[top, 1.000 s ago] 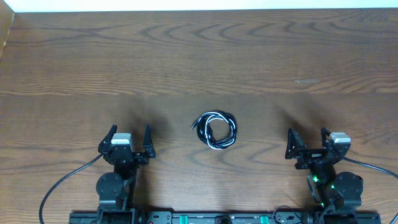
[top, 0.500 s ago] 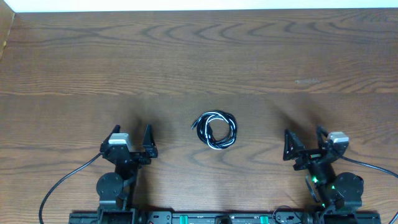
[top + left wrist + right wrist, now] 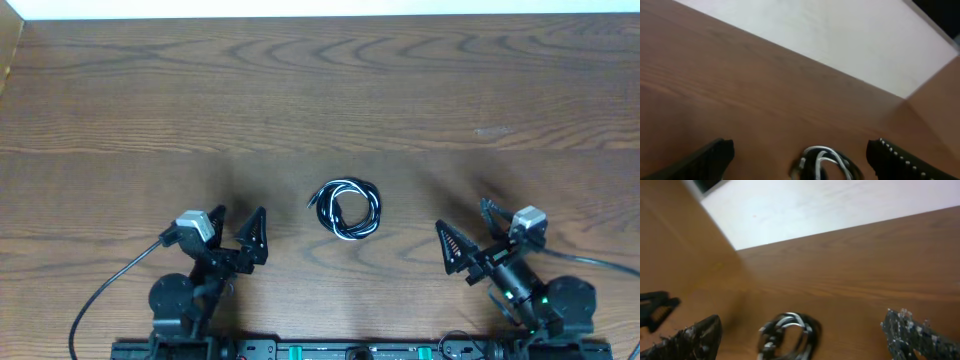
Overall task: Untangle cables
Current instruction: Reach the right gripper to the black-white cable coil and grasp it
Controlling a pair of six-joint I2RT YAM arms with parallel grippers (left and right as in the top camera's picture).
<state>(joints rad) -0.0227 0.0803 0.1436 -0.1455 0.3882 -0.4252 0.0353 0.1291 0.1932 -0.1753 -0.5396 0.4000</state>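
While the left gripper (image 3: 238, 230) stands with jaws wide apart and empty near the front edge of the desk (image 3: 320, 90), the cables (image 3: 346, 208) lie in one coil, centred between the side edges, untouched. The right gripper (image 3: 468, 235) is likewise spread and empty. Untangling is not yet begun; all separation is outstanding.

Both arms (image 3: 178, 298) black; left gripper (image 3: 238, 225) and right gripper (image 3: 466, 230): black toothed fingers (image 3: 900, 156), pale grey block (image 3: 192, 222) atop each. Thick black leads (image 3: 105, 290) at lower corners; green lights (image 3: 543, 300) lower right.
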